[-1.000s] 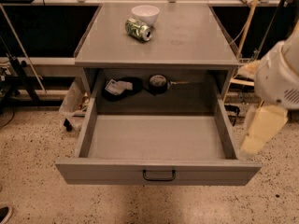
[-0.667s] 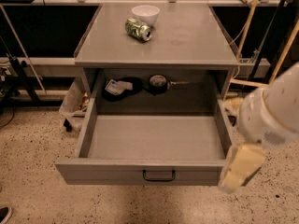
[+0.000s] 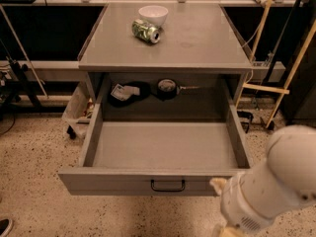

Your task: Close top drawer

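Observation:
The top drawer point(image 3: 123, 180) is a wide grey box pulled far out of the grey cabinet point(image 3: 168, 63). Its inside is bare except for dark items at the back. Its flat front faces me with a small black loop handle point(image 3: 168, 185) at the middle. The lower drawers are out of view. My gripper point(image 3: 219, 206) is at the bottom right, low in front of the right end of the drawer front, at the tip of my thick white arm point(image 3: 276, 181). The arm hides most of it.
A white bowl point(image 3: 153, 15) and a green can point(image 3: 146, 31) lying on its side sit on the cabinet top. Dark items point(image 3: 129, 93) lie in the shadowed back part of the drawer. Wooden poles point(image 3: 291, 78) lean at the right; black stand legs point(image 3: 19, 78) at the left.
My arm and gripper have moved down and to the left, from beside the drawer's right wall to low in front of its right front corner. The drawer has not moved.

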Available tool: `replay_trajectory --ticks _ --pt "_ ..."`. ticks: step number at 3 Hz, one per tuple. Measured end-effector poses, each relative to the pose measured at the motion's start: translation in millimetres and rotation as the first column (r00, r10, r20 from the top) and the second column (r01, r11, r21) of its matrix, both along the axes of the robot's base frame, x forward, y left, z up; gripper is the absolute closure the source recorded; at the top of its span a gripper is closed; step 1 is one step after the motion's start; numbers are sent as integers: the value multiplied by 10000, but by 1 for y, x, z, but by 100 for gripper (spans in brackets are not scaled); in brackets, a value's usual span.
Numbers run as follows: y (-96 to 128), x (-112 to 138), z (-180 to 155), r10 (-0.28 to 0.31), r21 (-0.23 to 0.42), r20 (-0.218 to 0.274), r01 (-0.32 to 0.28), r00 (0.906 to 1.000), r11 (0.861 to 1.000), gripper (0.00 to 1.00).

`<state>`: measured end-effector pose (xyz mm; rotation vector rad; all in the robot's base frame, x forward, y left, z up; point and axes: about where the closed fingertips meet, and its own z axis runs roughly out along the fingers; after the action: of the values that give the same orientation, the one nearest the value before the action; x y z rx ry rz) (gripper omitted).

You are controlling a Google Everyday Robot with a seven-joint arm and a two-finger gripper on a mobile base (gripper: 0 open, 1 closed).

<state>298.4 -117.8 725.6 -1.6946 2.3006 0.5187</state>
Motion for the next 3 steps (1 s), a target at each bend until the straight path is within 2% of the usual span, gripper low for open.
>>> replay_trajectory --ticks 1,2,3 --pt "9 -39 -74 -273 -329 -1167 236 9928 9992 0" --pt "6 -25 -136 -856 -944 -1346 732 9872 9928 0" --pt "-27 29 -159 -1755 -2014 -697 1584 9820 9666 0"
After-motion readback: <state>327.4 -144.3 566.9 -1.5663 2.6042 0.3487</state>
